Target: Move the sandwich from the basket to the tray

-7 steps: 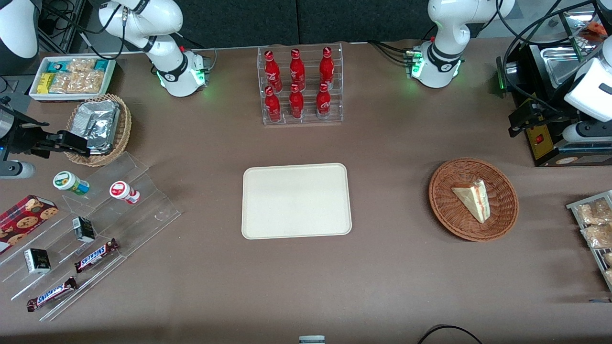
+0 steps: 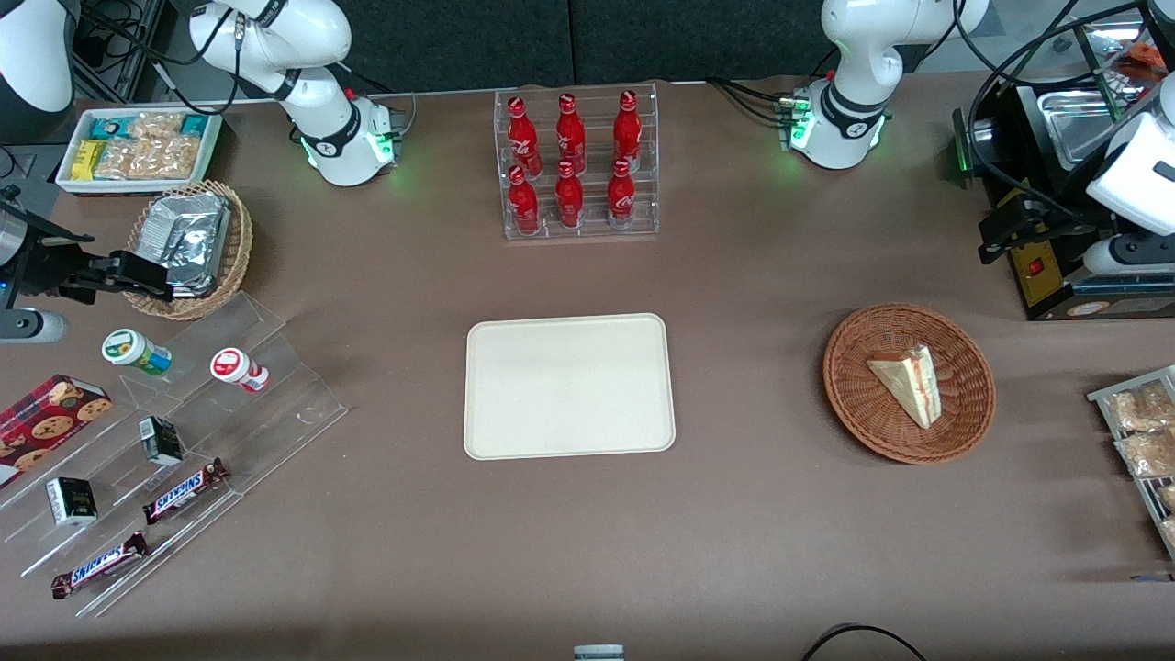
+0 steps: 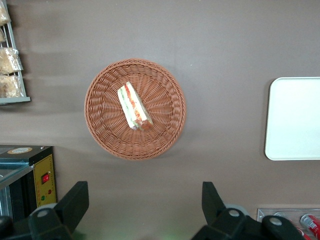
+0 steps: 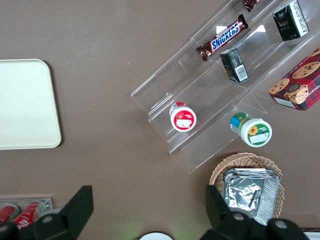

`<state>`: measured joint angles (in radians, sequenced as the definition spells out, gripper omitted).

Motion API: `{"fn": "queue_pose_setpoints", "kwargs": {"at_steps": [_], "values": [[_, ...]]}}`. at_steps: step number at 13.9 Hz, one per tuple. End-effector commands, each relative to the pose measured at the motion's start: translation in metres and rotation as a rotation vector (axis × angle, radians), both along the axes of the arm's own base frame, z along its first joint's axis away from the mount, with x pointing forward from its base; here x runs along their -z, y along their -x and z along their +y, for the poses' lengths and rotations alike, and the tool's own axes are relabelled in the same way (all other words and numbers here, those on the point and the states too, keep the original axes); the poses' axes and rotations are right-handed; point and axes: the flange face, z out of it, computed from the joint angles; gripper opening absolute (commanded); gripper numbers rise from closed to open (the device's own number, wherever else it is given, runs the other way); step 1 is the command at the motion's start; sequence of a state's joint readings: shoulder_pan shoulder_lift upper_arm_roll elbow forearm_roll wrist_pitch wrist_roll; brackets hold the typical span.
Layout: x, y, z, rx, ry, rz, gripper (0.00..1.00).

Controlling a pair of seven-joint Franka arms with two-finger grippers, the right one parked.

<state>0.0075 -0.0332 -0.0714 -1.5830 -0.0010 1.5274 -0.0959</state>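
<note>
The sandwich (image 2: 909, 390), a pale wedge with red and green filling at its edge, lies in the reddish-brown wicker basket (image 2: 849, 386) toward the working arm's end of the table. The cream tray (image 2: 569, 386) lies flat mid-table with nothing on it. My left gripper (image 2: 990, 240) hangs high above the table, farther from the front camera than the basket, beside a black machine. In the left wrist view the gripper (image 3: 144, 200) is open wide with only table between its fingers; the sandwich (image 3: 134, 106), the basket (image 3: 165, 135) and the tray (image 3: 295, 117) all show apart from it.
A black machine with a red switch (image 2: 1037, 266) stands close by the gripper. Bagged snacks on a rack (image 2: 1143, 431) lie at the working arm's end. A clear rack of red bottles (image 2: 576, 165) stands farther back than the tray. A clear stepped stand with snacks (image 2: 174, 431) is at the parked arm's end.
The left arm and its gripper have shifted very slightly. The sandwich, basket and tray have not moved.
</note>
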Motion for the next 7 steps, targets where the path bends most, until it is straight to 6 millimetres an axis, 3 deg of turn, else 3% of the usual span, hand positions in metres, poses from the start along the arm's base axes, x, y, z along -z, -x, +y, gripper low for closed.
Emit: {"fn": "queue_pose_setpoints", "kwargs": {"at_steps": [1,4,7], "values": [[0.021,-0.005,0.01,-0.027,-0.013,0.085,1.0],[0.061,-0.02,0.011,-0.257,-0.042,0.179,1.0],[0.124,-0.041,0.012,-0.366,-0.075,0.284,1.0]]}}
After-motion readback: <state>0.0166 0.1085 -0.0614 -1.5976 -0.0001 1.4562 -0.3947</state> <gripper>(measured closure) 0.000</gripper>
